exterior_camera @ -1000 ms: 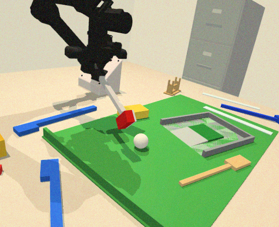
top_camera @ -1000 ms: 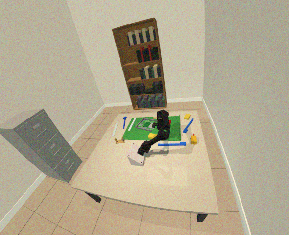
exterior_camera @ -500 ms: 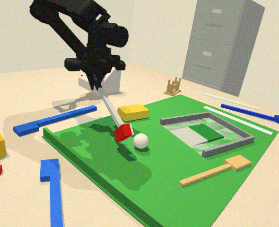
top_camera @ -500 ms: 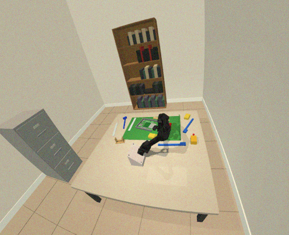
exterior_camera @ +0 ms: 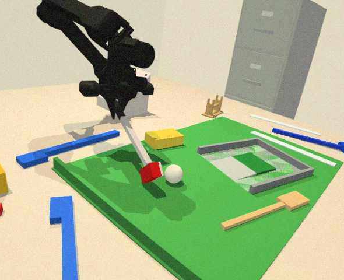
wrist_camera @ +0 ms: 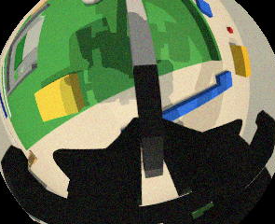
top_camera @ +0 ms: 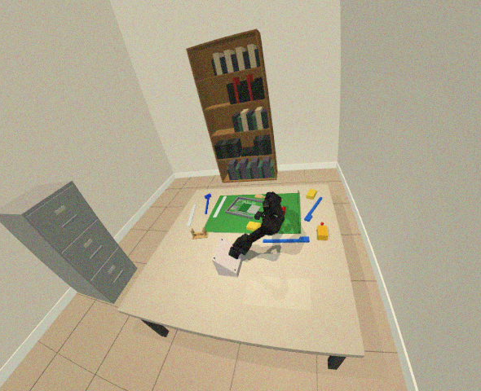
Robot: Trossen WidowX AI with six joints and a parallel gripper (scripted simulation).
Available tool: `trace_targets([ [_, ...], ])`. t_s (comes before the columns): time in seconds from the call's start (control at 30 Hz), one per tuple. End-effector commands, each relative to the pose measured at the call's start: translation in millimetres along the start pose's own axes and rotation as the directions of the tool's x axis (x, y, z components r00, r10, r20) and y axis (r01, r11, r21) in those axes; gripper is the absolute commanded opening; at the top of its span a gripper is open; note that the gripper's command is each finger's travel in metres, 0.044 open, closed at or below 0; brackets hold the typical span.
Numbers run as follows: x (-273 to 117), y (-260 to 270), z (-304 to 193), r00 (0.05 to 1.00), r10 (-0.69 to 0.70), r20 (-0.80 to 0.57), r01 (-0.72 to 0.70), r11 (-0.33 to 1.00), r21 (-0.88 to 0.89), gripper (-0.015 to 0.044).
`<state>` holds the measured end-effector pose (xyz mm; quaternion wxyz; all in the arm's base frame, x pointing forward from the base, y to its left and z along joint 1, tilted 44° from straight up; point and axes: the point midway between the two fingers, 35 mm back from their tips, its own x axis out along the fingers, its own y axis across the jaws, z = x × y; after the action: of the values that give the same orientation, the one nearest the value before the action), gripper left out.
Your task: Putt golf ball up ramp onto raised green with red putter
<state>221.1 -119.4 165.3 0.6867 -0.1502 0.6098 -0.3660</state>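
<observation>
Gripper (exterior_camera: pixel 118 115) clamped on red putter (exterior_camera: pixel 140 151) (no legible markings), head beside golf ball (exterior_camera: pixel 173 173)

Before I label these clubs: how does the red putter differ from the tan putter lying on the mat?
The red putter has a red head and grey shaft; the tan putter is tan throughout. The red one is tilted, shaft gripped in the jaws of the gripper, head beside the golf ball; the tan one lies flat, untouched. Both share a block-headed shape.
</observation>
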Motion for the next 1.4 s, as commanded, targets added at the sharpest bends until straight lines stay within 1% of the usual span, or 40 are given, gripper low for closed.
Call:
trace_targets([
  [0.0,5.6,-0.6,0.1,1.0,-0.004,0.005,0.004,1.0,-0.004,0.0],
  [0.4,3.2,-2.3,0.0,1.0,-0.001,0.0,0.001,1.0,0.0,0.0],
  [0.7,6.1,-30.5,0.5,1.0,-0.006,0.006,0.006,1.0,-0.003,0.0],
  [0.97,7.5,-25.5,-0.7,1.0,-0.005,-0.002,0.005,1.0,-0.005,0.0],
  [1.03,8.3,-7.5,3.3,1.0,0.003,-0.003,-0.003,1.0,-0.005,0.0],
  [1.27,7.9,89.2,2.8,1.0,0.008,0.0,-0.008,1.0,-0.004,0.0],
  [1.37,7.4,108.0,-1.8,1.0,0.001,0.004,-0.001,1.0,-0.003,0.0],
])
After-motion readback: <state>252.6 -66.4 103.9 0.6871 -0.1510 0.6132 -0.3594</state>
